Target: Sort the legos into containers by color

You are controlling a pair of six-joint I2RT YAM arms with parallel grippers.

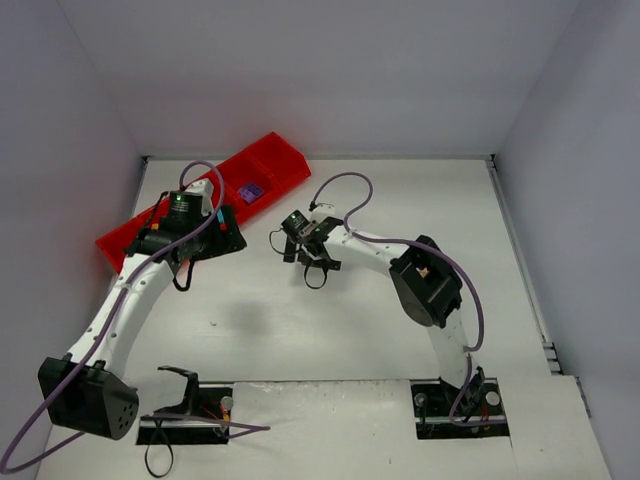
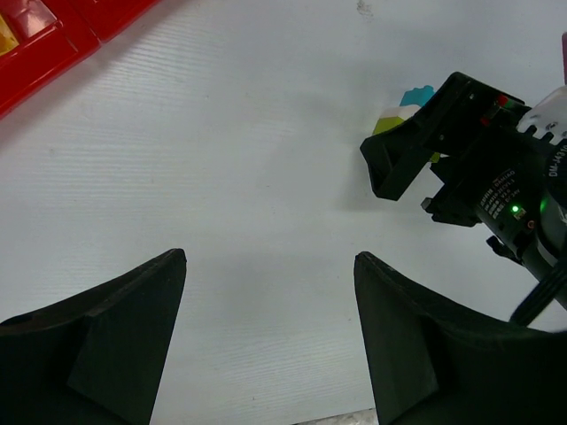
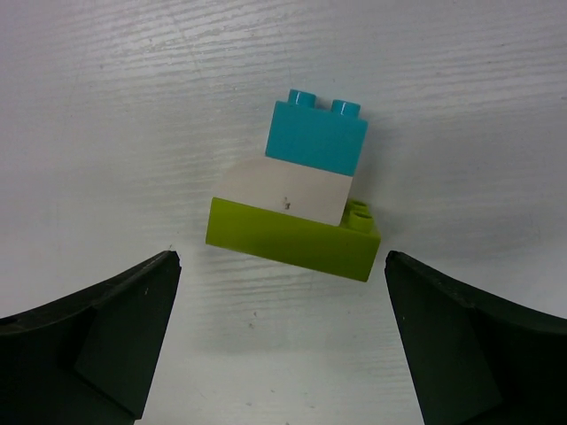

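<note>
A stack of three legos lies on the white table in the right wrist view: a teal brick (image 3: 316, 135), a white brick (image 3: 283, 192) and a lime green brick (image 3: 292, 239). My right gripper (image 3: 279, 257) is open, its jaws wide either side of the stack and just short of it. The stack shows partly behind that gripper in the left wrist view (image 2: 400, 111). My left gripper (image 2: 270, 257) is open and empty over bare table beside the red tray (image 1: 275, 158). A purple brick (image 1: 250, 190) lies in one compartment. A yellowish brick (image 2: 5, 35) shows in the tray's corner.
The red tray lies diagonally at the far left, partly under my left arm (image 1: 130, 300). Grey walls close the table on three sides. My right gripper (image 1: 297, 243) is close to my left gripper (image 1: 222, 240) near the table's middle.
</note>
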